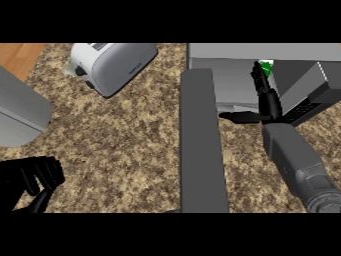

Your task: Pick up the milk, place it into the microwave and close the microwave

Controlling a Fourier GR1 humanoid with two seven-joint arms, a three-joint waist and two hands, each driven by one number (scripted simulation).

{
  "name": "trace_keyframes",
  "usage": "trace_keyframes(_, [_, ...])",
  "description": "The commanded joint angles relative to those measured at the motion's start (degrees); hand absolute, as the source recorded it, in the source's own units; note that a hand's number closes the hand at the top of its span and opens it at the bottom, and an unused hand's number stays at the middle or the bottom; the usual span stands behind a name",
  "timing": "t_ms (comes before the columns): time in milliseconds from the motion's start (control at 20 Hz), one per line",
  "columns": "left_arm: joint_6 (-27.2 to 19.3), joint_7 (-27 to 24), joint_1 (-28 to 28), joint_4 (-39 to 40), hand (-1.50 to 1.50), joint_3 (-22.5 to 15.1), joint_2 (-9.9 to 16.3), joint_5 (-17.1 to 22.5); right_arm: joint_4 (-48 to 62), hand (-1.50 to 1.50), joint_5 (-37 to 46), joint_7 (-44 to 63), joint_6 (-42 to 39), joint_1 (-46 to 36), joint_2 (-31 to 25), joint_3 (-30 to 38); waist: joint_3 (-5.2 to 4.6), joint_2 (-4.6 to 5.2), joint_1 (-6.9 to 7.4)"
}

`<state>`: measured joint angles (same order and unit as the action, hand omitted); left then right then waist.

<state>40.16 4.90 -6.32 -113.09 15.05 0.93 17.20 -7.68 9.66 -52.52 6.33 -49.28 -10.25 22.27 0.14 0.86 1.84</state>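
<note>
The microwave stands at the back right with its door swung open, seen edge-on as a long dark grey slab reaching toward me. Only a small green and white patch of the milk shows, inside the microwave's cavity. My right hand reaches into the opening, fingers stretched straight up to the milk and thumb spread out to the left. Whether the fingertips touch the carton is hidden. My left hand rests with fingers curled at the lower left, far from the microwave.
A silver toaster lies at the back, left of the microwave. A large grey rounded body overhangs the speckled counter at the left edge. The open door splits the counter down the middle.
</note>
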Motion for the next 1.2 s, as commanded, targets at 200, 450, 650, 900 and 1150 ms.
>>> trace_keyframes(200, [-2.4,4.4,0.2,-0.4,1.50,-4.8,-0.6,0.3,-5.8,-1.50,-1.6,-3.8,-6.8,9.4,4.1,-1.8,-0.15,-1.05,-2.07])
trace_keyframes(450, [-6.1,6.1,-0.6,-3.7,1.50,-13.2,-0.9,-2.3,-11.8,-1.50,-1.4,-3.9,-6.2,16.6,6.4,-4.4,-0.21,-1.39,-2.85])
trace_keyframes(650, [-8.5,5.4,1.8,-2.6,1.50,-18.8,-0.9,-7.3,-18.5,-1.50,-2.7,-1.8,-9.2,23.2,4.7,-5.5,-0.21,-1.31,-2.98])
trace_keyframes(900, [-10.4,-2.3,5.3,6.1,1.50,-22.1,-0.9,-13.9,-31.3,-1.50,-4.0,-0.5,-12.2,35.1,4.1,-7.8,-0.27,-1.33,-3.56])
trace_keyframes(1150, [-15.9,-3.6,13.5,13.5,1.50,-29.8,-0.9,-19.5,-41.1,-1.50,-5.1,0.3,-16.3,44.4,2.1,-9.3,-0.32,-1.28,-4.75])
